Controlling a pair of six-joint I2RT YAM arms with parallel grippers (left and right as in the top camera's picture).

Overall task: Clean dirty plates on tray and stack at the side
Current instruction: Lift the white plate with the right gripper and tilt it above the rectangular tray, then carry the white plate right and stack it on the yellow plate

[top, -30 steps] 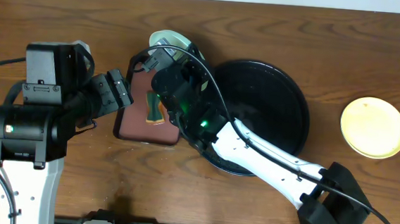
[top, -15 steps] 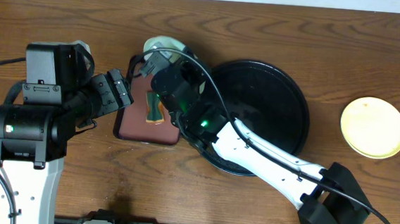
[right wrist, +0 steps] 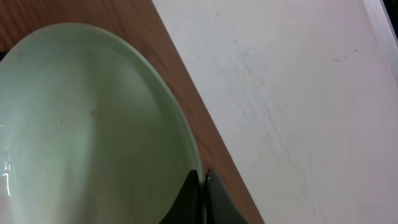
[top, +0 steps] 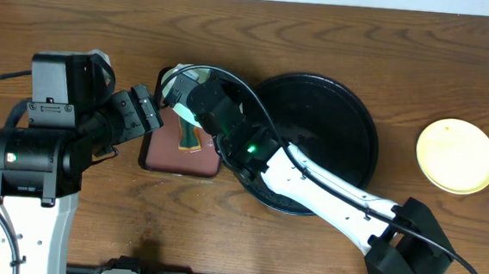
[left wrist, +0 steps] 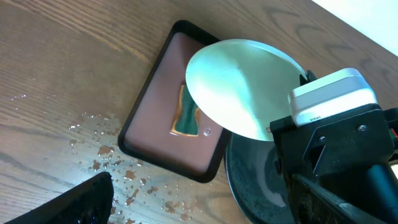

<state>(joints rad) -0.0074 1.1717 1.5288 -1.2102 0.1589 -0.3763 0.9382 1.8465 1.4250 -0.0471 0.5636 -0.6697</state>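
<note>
My right gripper (right wrist: 203, 186) is shut on the rim of a pale mint plate (right wrist: 81, 124). In the left wrist view that plate (left wrist: 249, 87) hangs tilted over the far end of the small reddish-brown tray (left wrist: 155, 130), its face looking clean. In the overhead view only its edge (top: 183, 70) shows past the right wrist. The big black tray (top: 330, 143) lies right of it under the right arm, and no plate shows on it. A pale yellow plate (top: 456, 155) rests on the wooden tabletop at the far right. My left gripper (top: 147, 111) stands open left of the reddish tray, holding nothing.
A green and brown sponge (left wrist: 185, 115) lies on the reddish-brown tray. Water drops and red-brown specks (left wrist: 118, 168) dot the wood in front of that tray. The right arm (top: 327, 190) stretches across the black tray's near side.
The right gripper has carried the mint plate left and a little nearer, from just past the reddish-brown tray's far end to over that tray. The left arm has stayed still.
</note>
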